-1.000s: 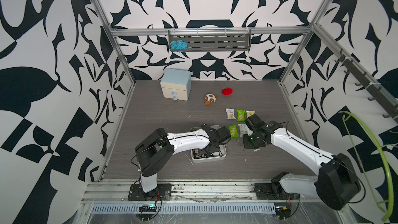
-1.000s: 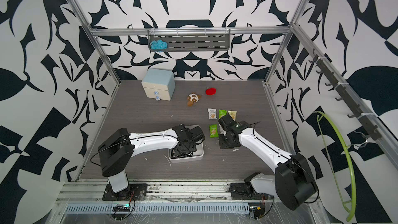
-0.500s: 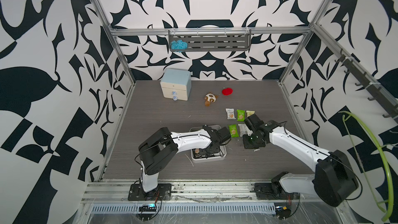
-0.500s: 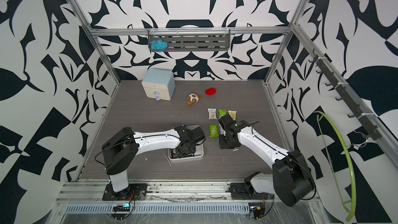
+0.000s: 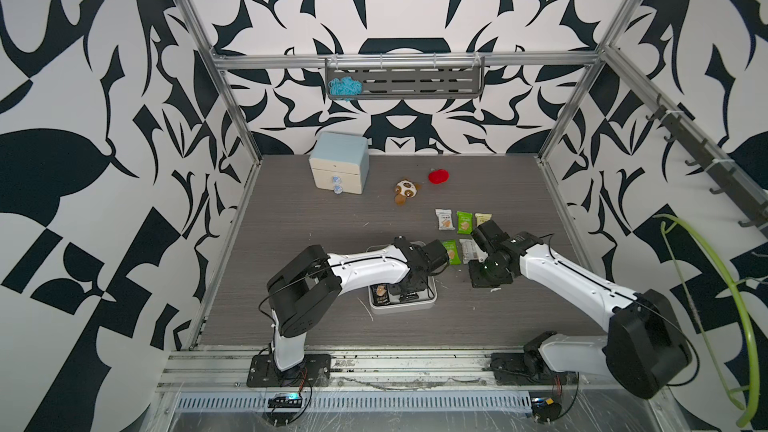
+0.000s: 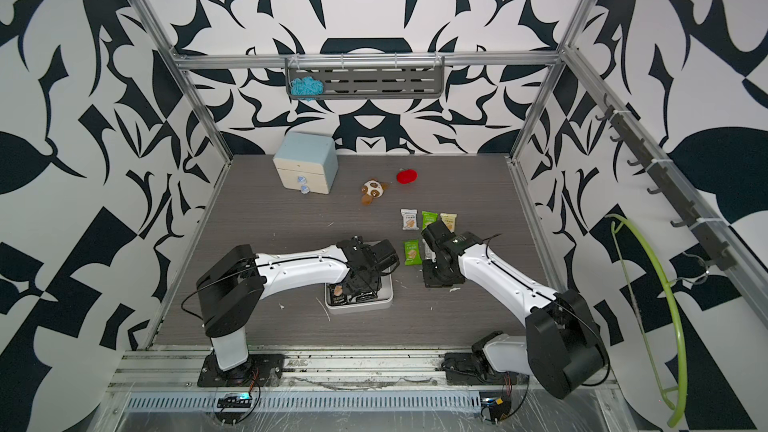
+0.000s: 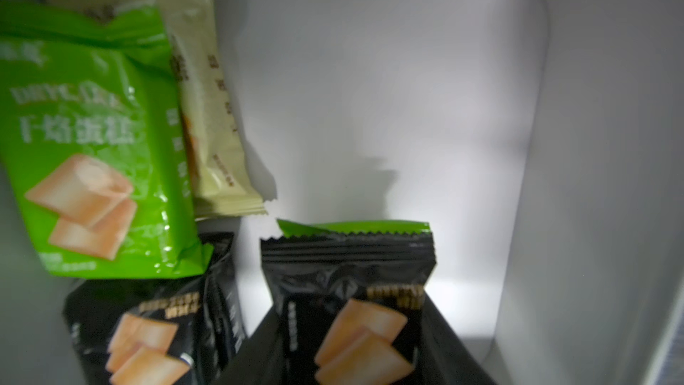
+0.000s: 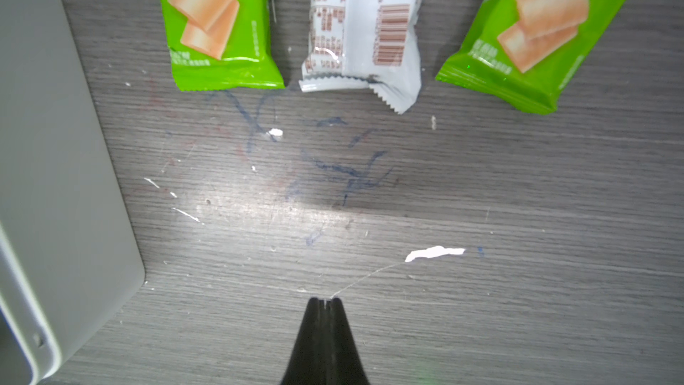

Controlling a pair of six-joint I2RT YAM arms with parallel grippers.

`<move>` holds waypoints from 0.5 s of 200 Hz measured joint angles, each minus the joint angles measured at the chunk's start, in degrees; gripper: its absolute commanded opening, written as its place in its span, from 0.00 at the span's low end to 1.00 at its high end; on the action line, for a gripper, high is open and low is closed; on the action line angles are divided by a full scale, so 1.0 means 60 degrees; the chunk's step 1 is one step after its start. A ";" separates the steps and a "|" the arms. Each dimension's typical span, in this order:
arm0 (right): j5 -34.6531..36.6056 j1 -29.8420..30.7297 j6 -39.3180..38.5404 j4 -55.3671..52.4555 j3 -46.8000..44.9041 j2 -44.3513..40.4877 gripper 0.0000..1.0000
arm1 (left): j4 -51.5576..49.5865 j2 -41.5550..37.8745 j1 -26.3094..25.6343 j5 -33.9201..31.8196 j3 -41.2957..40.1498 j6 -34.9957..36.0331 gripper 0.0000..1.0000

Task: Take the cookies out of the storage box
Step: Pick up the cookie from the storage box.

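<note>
The white storage box sits at the front middle of the table. My left gripper reaches down into it and is closing on a black cookie packet; a green packet's edge shows right behind that one. Also in the box are a green packet, a cream one and another black one. Several cookie packets lie on the table to the box's right, among them a green one and a white one. My right gripper hangs shut and empty there.
At the back left stands a blue-topped two-drawer cabinet. A brown-and-white plush toy and a red object lie behind the packets. A wall shelf holds blue yarn. The box's corner is near my right gripper.
My left gripper's jaws are closing on the black packet inside the box. The right arm has barely moved.
</note>
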 measured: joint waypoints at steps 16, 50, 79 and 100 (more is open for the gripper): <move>0.0000 0.0000 -0.0004 0.0000 0.0000 0.0000 0.03 | -0.0011 0.0000 0.0127 0.0004 0.0076 0.0091 0.48; 0.0004 -0.0007 -0.0011 0.0000 0.0000 0.0000 0.03 | -0.0018 0.0000 0.0419 0.0007 0.0372 0.0328 0.46; 0.0007 -0.0007 -0.0040 0.0000 0.0000 0.0025 0.03 | -0.0051 0.0000 0.0718 0.0029 0.0761 0.0597 0.46; 0.0004 -0.0007 -0.0051 0.0000 0.0004 0.0175 0.03 | -0.0138 0.0004 0.0871 0.0033 0.1038 0.0798 0.46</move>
